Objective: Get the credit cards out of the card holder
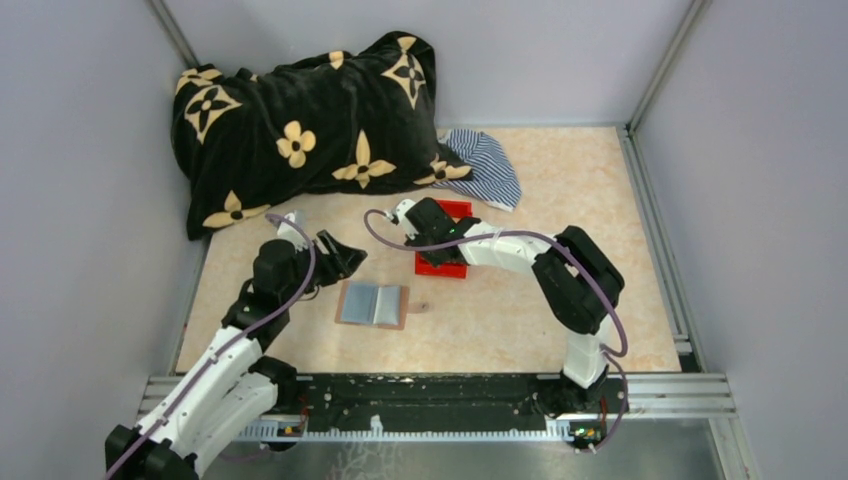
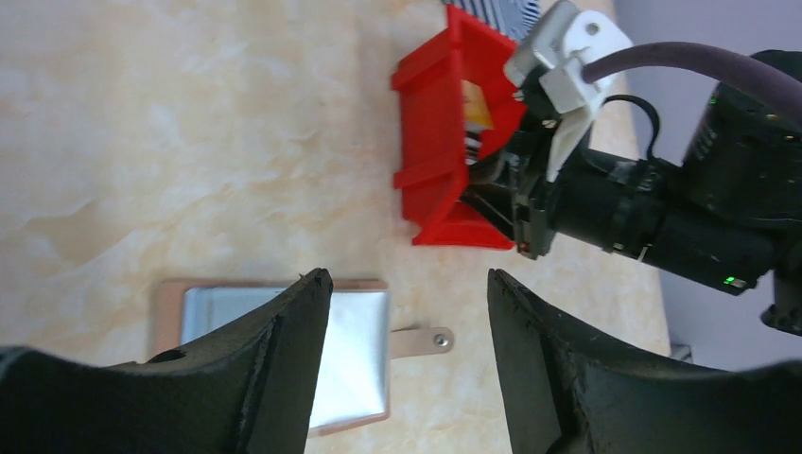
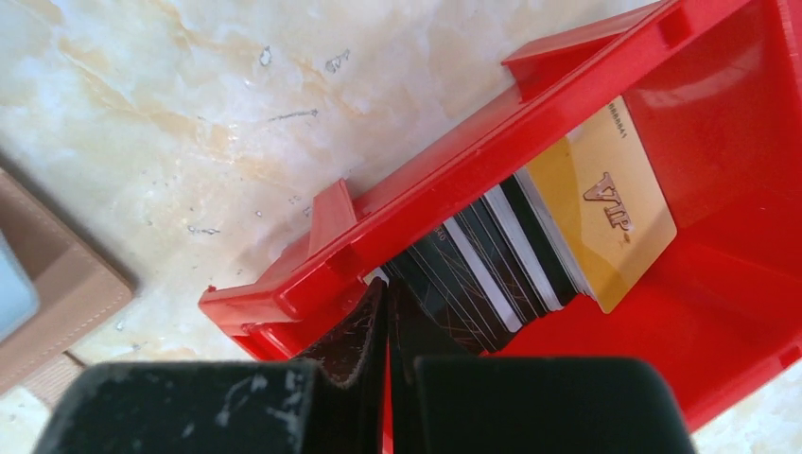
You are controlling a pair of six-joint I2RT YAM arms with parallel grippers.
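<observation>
Right wrist view: fingers of right gripper pressed together, nothing between, low over near corner of red bin. Just beyond, credit cards fanned inside bin, gold VIP one at far end. Left wrist view: left gripper spread wide, empty, above table at edge of card holder, lying open and flat near bin, not touching.

Card holder open on the desk, credit cards in a red bin.
The brown holder lies flat and unfolded, grey-blue pocket panels up, its snap tab sticking out sideways. The cards lie fanned and overlapping inside the bin, dark and grey ones under a gold one marked VIP.
</observation>
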